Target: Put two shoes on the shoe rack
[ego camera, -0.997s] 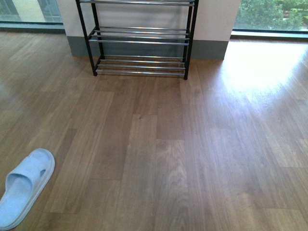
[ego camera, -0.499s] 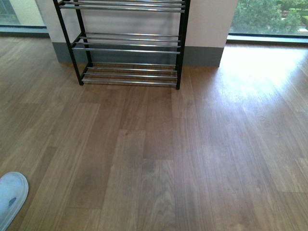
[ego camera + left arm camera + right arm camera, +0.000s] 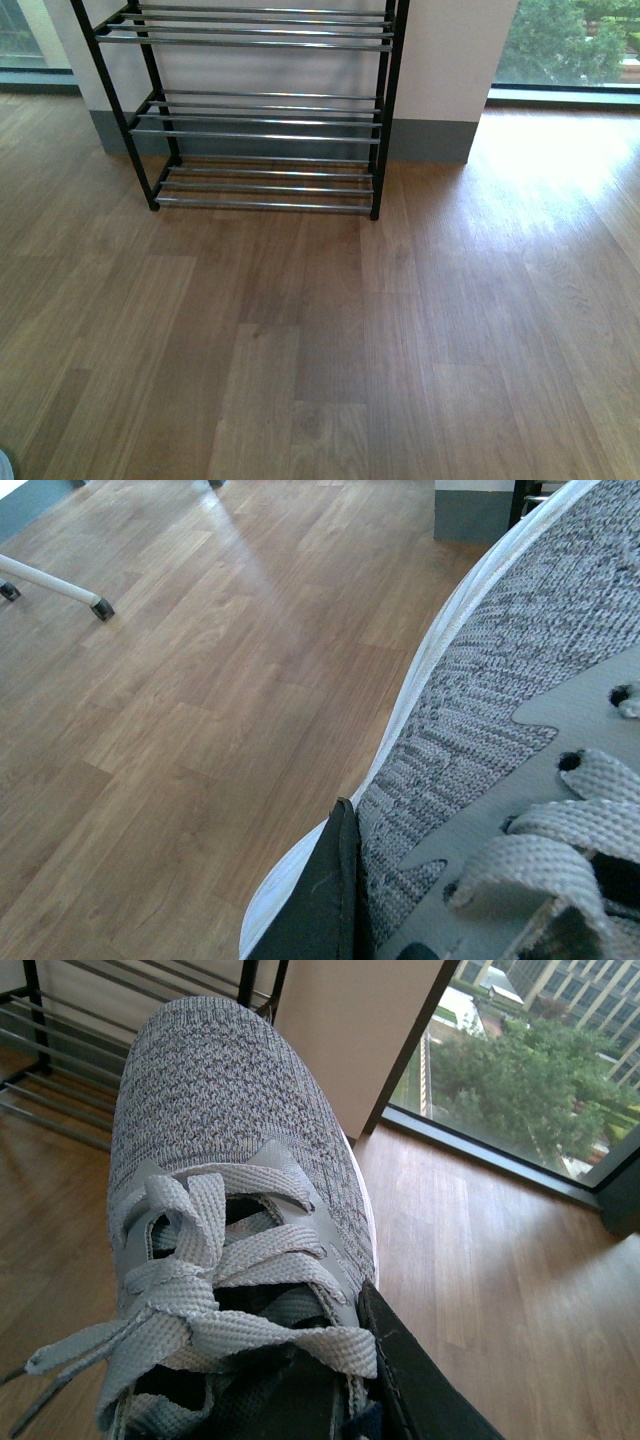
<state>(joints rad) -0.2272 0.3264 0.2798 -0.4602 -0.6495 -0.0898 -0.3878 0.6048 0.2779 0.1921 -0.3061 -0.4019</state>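
Observation:
The shoe rack (image 3: 262, 120) stands against the wall straight ahead, a black frame with thin chrome bars, and its tiers in view hold nothing. No sneaker or gripper shows in the front view. In the left wrist view my left gripper (image 3: 370, 920) is shut on one grey sneaker (image 3: 500, 670), a black finger (image 3: 325, 900) pressed to its knit side above the white sole. In the right wrist view my right gripper (image 3: 350, 1390) is shut on the other grey sneaker (image 3: 225, 1130), its toe pointing toward the rack's bars (image 3: 60, 1000).
Wooden floor (image 3: 330, 340) stretches between me and the rack. A sliver of pale slipper (image 3: 3, 466) sits at the front view's bottom-left corner. A white furniture leg with a caster (image 3: 60, 588) rests on the floor. A floor-length window (image 3: 520, 1080) lies right of the wall.
The front view has closed in on the rack, which now looms larger and lower. The pale slipper has slid almost out of the bottom-left corner.

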